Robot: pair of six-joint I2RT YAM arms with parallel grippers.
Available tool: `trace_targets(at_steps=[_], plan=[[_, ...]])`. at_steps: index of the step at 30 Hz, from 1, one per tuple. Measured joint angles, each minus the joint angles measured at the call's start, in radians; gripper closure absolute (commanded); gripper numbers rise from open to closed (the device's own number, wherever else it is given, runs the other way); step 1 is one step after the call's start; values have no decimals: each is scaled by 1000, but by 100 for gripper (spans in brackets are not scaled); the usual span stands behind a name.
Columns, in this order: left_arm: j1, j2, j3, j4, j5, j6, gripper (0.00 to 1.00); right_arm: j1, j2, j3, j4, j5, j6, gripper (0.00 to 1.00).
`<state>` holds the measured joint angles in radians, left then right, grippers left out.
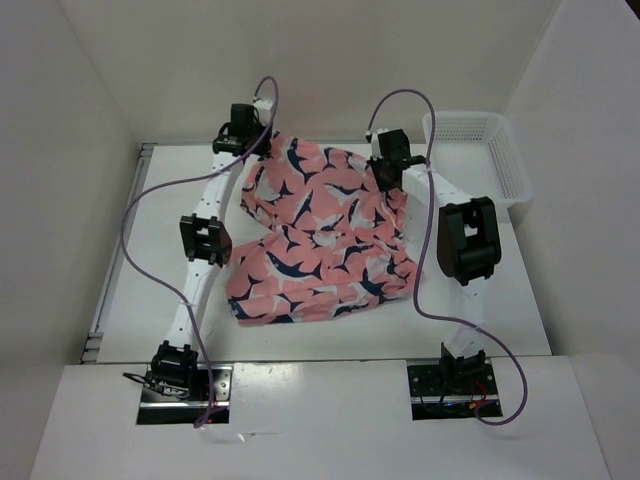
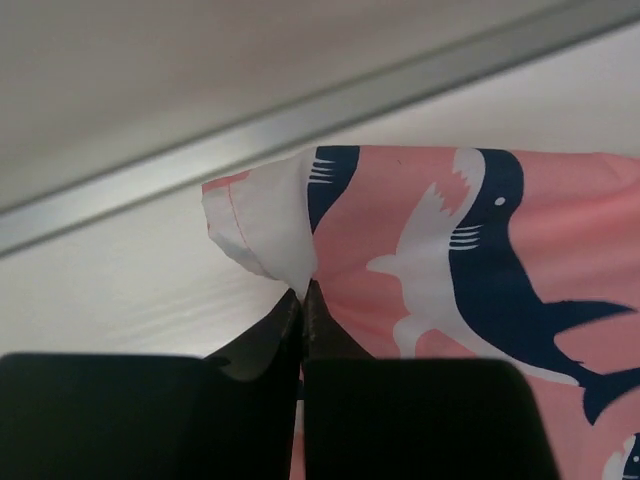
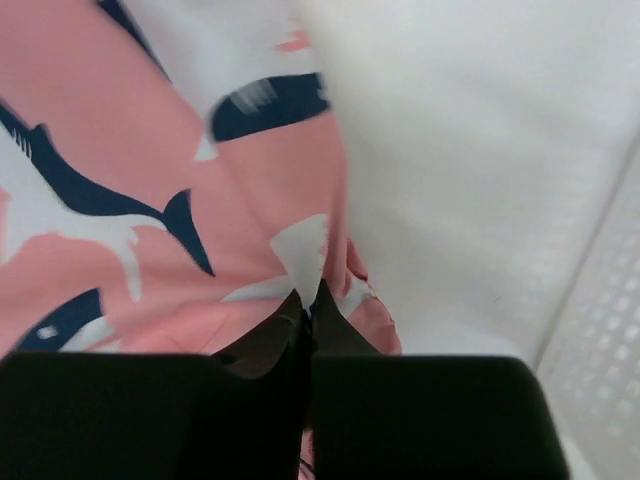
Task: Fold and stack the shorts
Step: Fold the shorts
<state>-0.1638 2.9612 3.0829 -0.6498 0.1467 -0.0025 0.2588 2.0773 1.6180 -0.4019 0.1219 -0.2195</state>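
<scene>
The salmon-pink shorts [image 1: 325, 235] with navy-and-white shapes lie spread and rumpled on the white table. My left gripper [image 1: 250, 150] is at their far left corner, shut on a pinch of the cloth's edge [image 2: 270, 235]; the jaws meet at the fold [image 2: 303, 290]. My right gripper [image 1: 385, 172] is at the far right corner, shut on the shorts' hem [image 3: 330, 250], jaws closed tight on the fabric [image 3: 311, 292]. Both held corners are raised a little off the table.
A white mesh basket [image 1: 478, 150] stands at the back right, also showing in the right wrist view [image 3: 600, 330]. A metal rail [image 2: 300, 120] runs along the table's far edge. White walls enclose the table on three sides.
</scene>
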Motion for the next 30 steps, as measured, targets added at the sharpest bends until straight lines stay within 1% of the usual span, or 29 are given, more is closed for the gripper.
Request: trace_targets(at_steps=[1, 2, 3, 4, 5, 8, 9, 10, 11, 13, 15, 17, 18, 19, 21, 23, 24, 25, 26, 27, 28, 30], plan=[[14, -15, 0, 11, -4, -1, 87, 0, 6, 30, 9, 7, 16, 68], [30, -32, 0, 23, -8, 0, 56, 0, 14, 56, 25, 11, 29, 23], [37, -48, 0, 30, -15, 6, 25, 0, 19, 74, 37, 18, 37, 10], [48, -66, 2, 31, -24, 3, 5, 1, 25, 91, 48, 23, 40, 2], [56, -79, 6, 29, -32, 5, 0, 2, 29, 99, 55, 26, 41, 0], [59, -113, 18, 18, -62, 0, 0, 3, 31, 98, 55, 34, 43, 0], [54, -124, 18, 8, -68, -1, 1, 3, 31, 96, 55, 37, 43, 0], [51, -134, 18, -10, -71, -1, 5, 3, 27, 91, 56, 41, 42, 0], [50, -146, 18, -37, -69, 0, 17, 3, 16, 74, 59, 46, 39, 0], [48, -180, 18, -117, -48, -2, 29, 3, -34, 11, 51, 50, 23, 0], [64, -232, 18, -251, 0, 2, 40, 3, -123, -79, 23, 27, -3, 3], [93, -288, 18, -371, 26, -1, 47, 3, -228, -169, -3, -14, -35, 7], [112, -335, -2, -430, 30, -1, 49, 3, -291, -220, -25, -37, -56, 7], [129, -403, -89, -457, 32, -2, 50, 3, -347, -264, -40, -58, -75, 10], [158, -618, -417, -462, 21, -2, 50, 3, -437, -350, -60, -93, -114, 11], [163, -829, -782, -428, -16, -4, 49, 3, -483, -417, -82, -111, -151, 11], [150, -952, -1013, -349, -45, -4, 47, 3, -486, -441, -92, -113, -169, 11], [122, -1054, -1213, -311, -70, -3, 46, 3, -482, -464, -97, -114, -184, 11], [91, -1129, -1371, -284, -84, -2, 44, 3, -477, -483, -104, -114, -197, 11], [55, -1188, -1523, -266, -95, -1, 39, 3, -471, -501, -112, -114, -207, 11], [24, -1210, -1612, -266, -93, 1, 37, 3, -468, -511, -120, -113, -215, 11], [-4, -1196, -1712, -259, -83, 2, 34, 3, -466, -520, -130, -116, -224, 11]])
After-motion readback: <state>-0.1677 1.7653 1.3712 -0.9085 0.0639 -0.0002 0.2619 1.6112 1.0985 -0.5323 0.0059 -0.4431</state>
